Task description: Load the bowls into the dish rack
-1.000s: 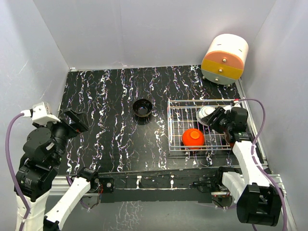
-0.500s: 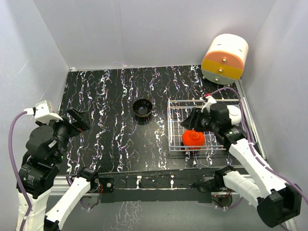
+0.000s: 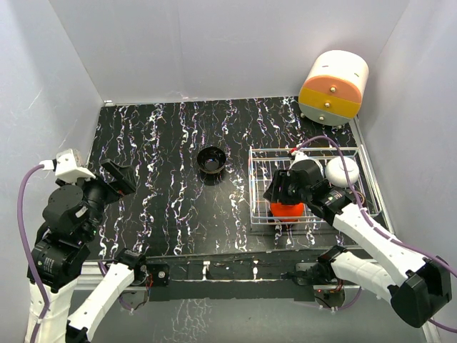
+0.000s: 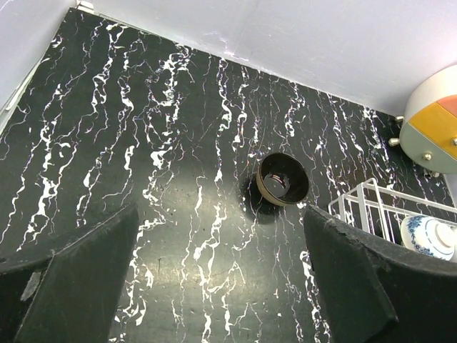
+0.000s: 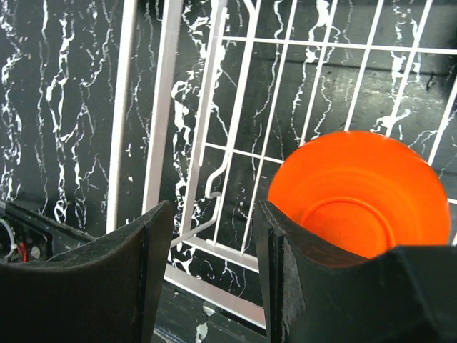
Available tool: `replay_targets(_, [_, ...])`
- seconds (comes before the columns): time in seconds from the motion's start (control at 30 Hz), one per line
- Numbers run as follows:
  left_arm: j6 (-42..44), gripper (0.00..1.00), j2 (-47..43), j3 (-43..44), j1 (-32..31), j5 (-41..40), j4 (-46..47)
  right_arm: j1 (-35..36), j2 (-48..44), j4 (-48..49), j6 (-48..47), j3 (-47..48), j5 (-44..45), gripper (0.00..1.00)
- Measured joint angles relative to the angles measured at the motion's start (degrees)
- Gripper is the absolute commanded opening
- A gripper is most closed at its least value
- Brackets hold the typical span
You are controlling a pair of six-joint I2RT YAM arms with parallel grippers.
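Your table is a flat black slab veined with white, like polished marble. At its far right corner stands the round drawer cabinet, a smooth cream drum with an orange and yellow banded front and small knobs.

The dish rack lies on the right side of the table: a shallow rectangular basket of thin silvery wire in an open grid.

Your right gripper hangs over the rack's near left part. Its matte black fingers stand apart with only rack wire showing between them, so the pincer is open and empty. Your left gripper is raised at the left edge of the table, jaws spread wide and holding nothing.

The red-orange bowl sits in the rack's near left part, smooth and bright, just beside the right gripper's finger. A pale bowl rests at the rack's far right; the left wrist view shows blue patterning on white. The glossy black bowl stands upright on the bare table left of the rack, well apart from it, its rim tan-edged.
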Motion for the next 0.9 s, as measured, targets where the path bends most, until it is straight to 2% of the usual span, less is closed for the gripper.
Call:
replay_targets(0.4, [0.22,0.97,-1.62,-0.11,0.0,-0.72,-0.7,0.07,1.73,-2.47,0.74,-1.49,6.54,0.52])
replay_targets(0.9, [0.98,0.97,-3.5,-0.04,0.0,-1.55,-2.23,-1.36,2.25,-9.38,7.39,-1.49,29.2,0.51])
